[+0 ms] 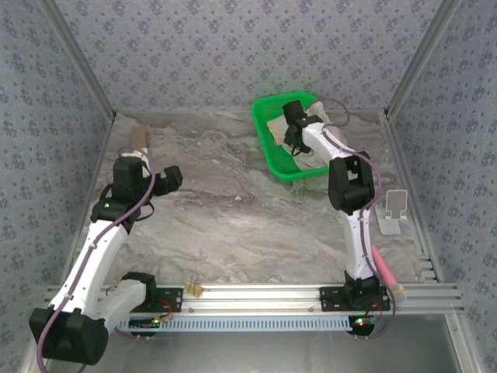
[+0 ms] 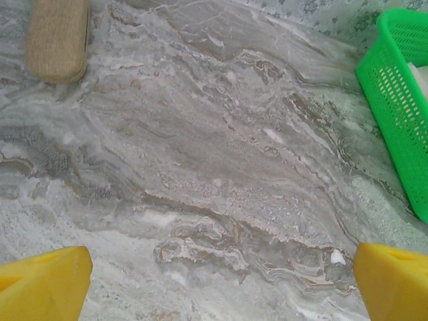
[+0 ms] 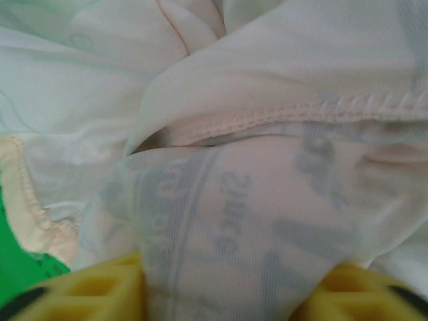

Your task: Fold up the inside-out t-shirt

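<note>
Cloth from the t-shirt (image 3: 234,200) is bunched between your right jaws, which are closing on a fold of it. In the right wrist view the pale side, with faint grey print showing through, bulges up between the two yellow fingers (image 3: 100,291), and a stitched hem runs across just above.

The shirt lies in the green basket (image 1: 264,140) at the back of the worktop (image 1: 233,217), just right of centre. From above you can see some of the cloth hanging over the basket's right rim. Your right arm (image 1: 342,179) reaches forward with its wrist down inside the basket.

Your left jaws stand wide open and hold nothing. Their yellow tips sit at the two bottom corners of the left wrist view, over bare marbled worktop. Your left arm (image 1: 116,210) is on the left side, well apart from the basket.

A tan woven pad (image 2: 57,37) lies near the far left edge. A white stand (image 1: 394,210) sits by the right edge, and a pink object (image 1: 386,268) lies near the right arm's base.
</note>
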{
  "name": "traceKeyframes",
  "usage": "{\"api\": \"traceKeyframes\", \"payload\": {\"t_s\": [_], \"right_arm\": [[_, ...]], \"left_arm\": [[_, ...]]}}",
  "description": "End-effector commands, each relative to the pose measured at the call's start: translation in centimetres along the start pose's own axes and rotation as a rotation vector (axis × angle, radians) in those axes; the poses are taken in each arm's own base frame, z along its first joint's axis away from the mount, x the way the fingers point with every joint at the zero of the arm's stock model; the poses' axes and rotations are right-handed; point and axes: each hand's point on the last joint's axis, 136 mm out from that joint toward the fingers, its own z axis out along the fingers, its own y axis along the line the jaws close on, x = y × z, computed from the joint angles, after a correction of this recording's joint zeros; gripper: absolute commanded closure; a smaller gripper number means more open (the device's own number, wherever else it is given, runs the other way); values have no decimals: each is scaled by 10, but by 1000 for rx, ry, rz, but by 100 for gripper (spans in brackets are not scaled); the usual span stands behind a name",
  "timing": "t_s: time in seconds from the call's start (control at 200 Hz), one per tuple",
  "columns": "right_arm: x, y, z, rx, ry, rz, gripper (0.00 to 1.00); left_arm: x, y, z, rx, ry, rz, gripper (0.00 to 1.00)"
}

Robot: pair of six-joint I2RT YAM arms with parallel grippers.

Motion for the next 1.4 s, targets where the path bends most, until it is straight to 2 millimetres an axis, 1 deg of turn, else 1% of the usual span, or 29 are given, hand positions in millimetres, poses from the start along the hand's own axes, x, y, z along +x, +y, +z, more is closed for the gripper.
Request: {"api": "traceKeyframes", "payload": {"t_s": [0.0, 0.065, 0.125, 0.205, 0.26, 0.31, 0.315, 0.365, 0.445, 0.49, 0.545, 0.62, 0.73, 0.755, 0.8, 0.825, 0.83, 0.865, 0.905, 0.955, 1.029, 1.074, 1.084, 1.109, 1.124, 1.139, 1.184, 1.279, 1.394], "right_arm": [[-66, 26, -67, -113, -252, -95, 82], [-90, 39, -111, -187, -362, -133, 87], [-115, 48, -160, -268, -438, -147, 89], [-137, 55, -216, -352, -501, -182, 95], [-152, 63, -264, -433, -558, -219, 95], [-155, 74, -309, -522, -603, -269, 96], [-156, 76, -319, -538, -614, -278, 98], [-153, 85, -360, -609, -660, -327, 99], [-129, 108, -425, -741, -726, -463, 98], [-109, 122, -450, -797, -752, -545, 97], [-83, 137, -461, -830, -756, -631, 96], [-45, 156, -455, -845, -704, -725, 93], [24, 171, -404, -867, -444, -729, 91], [46, 175, -391, -895, -369, -725, 87], [93, 181, -365, -943, -234, -749, 71], [110, 181, -354, -945, -197, -764, 65], [109, 183, -357, -952, -206, -762, 64], [130, 176, -332, -894, -160, -762, 61], [142, 164, -306, -803, -132, -749, 59], [144, 143, -283, -708, -113, -719, 57], [132, 119, -267, -636, -109, -670, 53], [123, 107, -261, -624, -104, -647, 44], [118, 103, -259, -618, -106, -640, 39], [109, 95, -254, -602, -108, -625, 37], [105, 91, -251, -590, -107, -620, 29], [101, 86, -248, -577, -108, -613, 26], [89, 75, -236, -538, -100, -594, 25], [74, 59, -208, -494, -67, -569, 24], [75, 49, -172, -440, -2, -567, 25]], "left_arm": [[-1, -1, -6, 10, -24, -6, 0], [-2, -1, -6, 17, -35, -9, 0], [-3, -3, -4, 27, -45, -11, 0], [-8, -7, -3, 47, -55, -26, 0], [-11, -12, -3, 70, -58, -40, 0], [-15, -16, -4, 88, -63, -54, 0], [-15, -17, -4, 90, -64, -56, 0], [-18, -20, -5, 102, -68, -68, 0], [-22, -23, -6, 115, -76, -87, 0], [-23, -23, -7, 116, -82, -104, 0], [-24, -23, -5, 122, -91, -128, 0], [-26, -25, -3, 135, -99, -149, 0], [-23, -21, -1, 118, -90, -167, 0], [-21, -18, -1, 105, -86, -174, 0], [-17, -11, 1, 68, -72, -187, 0], [-15, -6, 1, 42, -65, -196, 0], [-14, -4, 1, 36, -63, -198, 0], [-10, 4, 2, -7, -47, -209, 0], [-5, 13, 3, -56, -28, -218, 0], [2, 21, 3, -97, -8, -223, 0], [10, 26, 6, -109, 10, -213, 0], [13, 26, 9, -104, 14, -209, 0], [14, 26, 11, -102, 18, -209, 0], [17, 25, 13, -93, 24, -210, 0], [18, 25, 15, -89, 28, -213, 0], [20, 24, 18, -82, 35, -216, 0], [26, 25, 25, -86, 54, -235, 0], [48, 45, 37, -195, 108, -343, 0], [71, 46, 58, -194, 185, -384, 0]]}}
